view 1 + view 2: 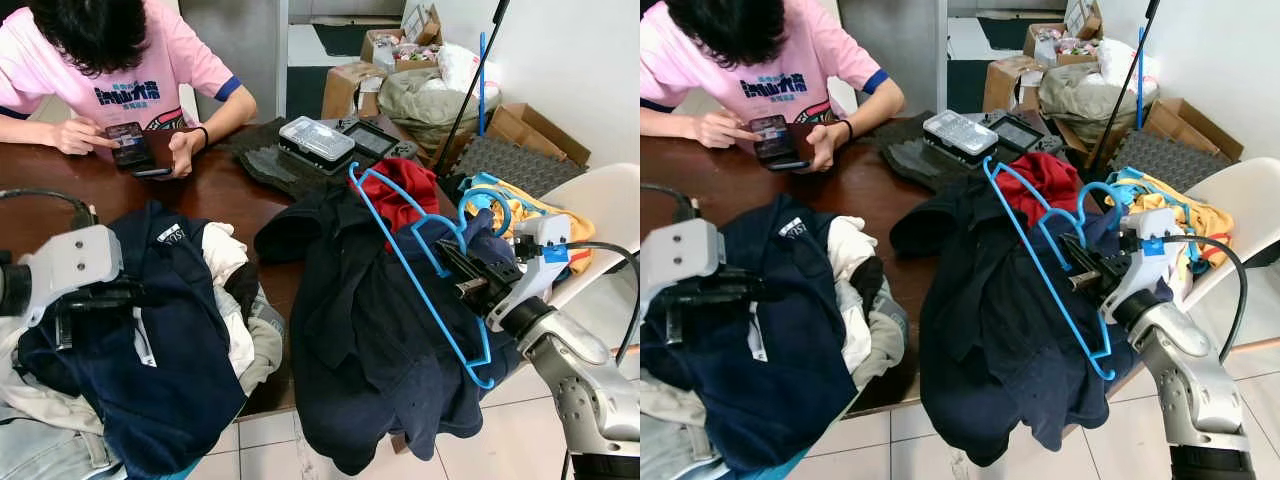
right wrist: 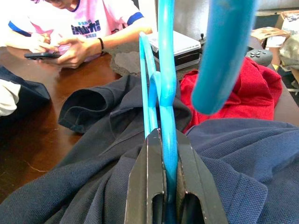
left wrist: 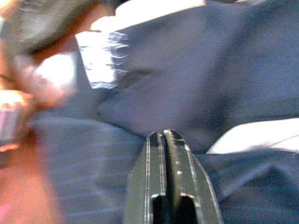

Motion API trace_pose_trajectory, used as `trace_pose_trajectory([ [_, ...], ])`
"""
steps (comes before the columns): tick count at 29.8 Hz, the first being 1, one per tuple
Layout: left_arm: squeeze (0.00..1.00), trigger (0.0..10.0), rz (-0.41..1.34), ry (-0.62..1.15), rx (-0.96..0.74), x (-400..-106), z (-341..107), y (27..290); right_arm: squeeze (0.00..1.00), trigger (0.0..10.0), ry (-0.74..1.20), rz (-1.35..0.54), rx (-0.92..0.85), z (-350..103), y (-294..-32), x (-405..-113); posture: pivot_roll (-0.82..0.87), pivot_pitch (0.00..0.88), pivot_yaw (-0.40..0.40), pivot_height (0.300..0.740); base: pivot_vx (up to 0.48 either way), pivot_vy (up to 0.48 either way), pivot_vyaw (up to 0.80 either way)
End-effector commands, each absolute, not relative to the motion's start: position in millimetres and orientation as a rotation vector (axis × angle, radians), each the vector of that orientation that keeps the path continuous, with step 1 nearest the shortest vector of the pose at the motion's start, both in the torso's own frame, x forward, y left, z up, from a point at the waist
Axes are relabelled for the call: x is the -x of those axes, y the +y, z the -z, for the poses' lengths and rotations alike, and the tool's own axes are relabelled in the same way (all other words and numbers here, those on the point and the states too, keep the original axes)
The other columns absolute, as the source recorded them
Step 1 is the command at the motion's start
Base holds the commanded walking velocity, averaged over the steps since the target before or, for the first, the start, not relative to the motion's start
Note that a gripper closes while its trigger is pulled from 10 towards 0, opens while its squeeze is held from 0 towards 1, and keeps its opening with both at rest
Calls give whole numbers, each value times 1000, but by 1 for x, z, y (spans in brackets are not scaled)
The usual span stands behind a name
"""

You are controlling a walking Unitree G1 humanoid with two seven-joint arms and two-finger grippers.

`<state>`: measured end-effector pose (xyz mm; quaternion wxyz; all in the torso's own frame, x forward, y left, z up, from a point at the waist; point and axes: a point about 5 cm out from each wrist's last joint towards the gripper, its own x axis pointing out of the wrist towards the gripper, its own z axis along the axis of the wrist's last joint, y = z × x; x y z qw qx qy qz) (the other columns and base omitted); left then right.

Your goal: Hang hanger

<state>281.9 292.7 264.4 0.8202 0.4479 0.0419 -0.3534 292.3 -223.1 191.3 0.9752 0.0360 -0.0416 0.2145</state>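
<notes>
Over the cluttered desk (image 1: 60,195), right gripper (image 2: 169,140) jaws clamp the blue hanger (image 1: 420,270), seemingly for hanging; left gripper (image 3: 167,140) shut, empty.

You see dark lettering on the chest of the person's pink T-shirt (image 1: 128,92), too small to read. The navy garment (image 1: 170,300) bears a small white patch with print, likewise unreadable.

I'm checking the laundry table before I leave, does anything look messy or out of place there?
Yes. The dark polo shirt sags off the table edge toward the floor, crumpled. The right gripper holds a blue hanger tilted over it.
</notes>
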Motion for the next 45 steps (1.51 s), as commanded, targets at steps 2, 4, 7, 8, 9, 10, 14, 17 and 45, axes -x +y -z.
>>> trace_pose_trajectory([
  [2, 0, 0, 634, 2, -955, -289, -280, 296, 0, 10000, -78, -424, -57, -190, -226, -293, 94, 115, -53, 740, 0, 0, 0],
  [4, 0, 0, 529, -117, -952, -295, -302, 296, 0, 10000, -79, -427, -59, -190, -225, -293, 96, 111, -54, 740, 0, 0, 0],
  [7, 0, 0, 452, -218, -942, -297, -322, 294, 0, 10000, -79, -430, -60, -189, -224, -294, 98, 109, -56, 740, 0, 0, 0],
  [8, 0, 0, 405, -302, -926, -298, -338, 292, 0, 10000, -80, -432, -60, -189, -224, -295, 98, 109, -56, 740, 0, 0, 0],
  [9, 0, 0, 405, -302, -926, -298, -338, 292, 0, 10000, -80, -432, -60, -189, -224, -295, 98, 109, -56, 740, 0, 0, 0],
  [10, 0, 0, 405, -302, -926, -298, -338, 292, 0, 10000, -80, -432, -60, -189, -224, -295, 98, 109, -56, 740, 0, 0, 0],
  [14, 0, 0, 427, -492, -762, -290, -376, 275, 0, 10000, -82, -433, -62, -190, -224, -295, 98, 112, -52, 740, 0, 0, 0],
  [17, 0, 0, 422, -569, -692, -284, -394, 271, 0, 10000, -83, -431, -63, -190, -225, -294, 98, 112, -52, 740, 0, 0, 0],
  [45, 0, 0, 597, 156, -72, -144, -258, 339, 0, 10000, -67, -461, -69, -188, -219, -302, 163, 142, -77, 740, 0, 0, 0],
])
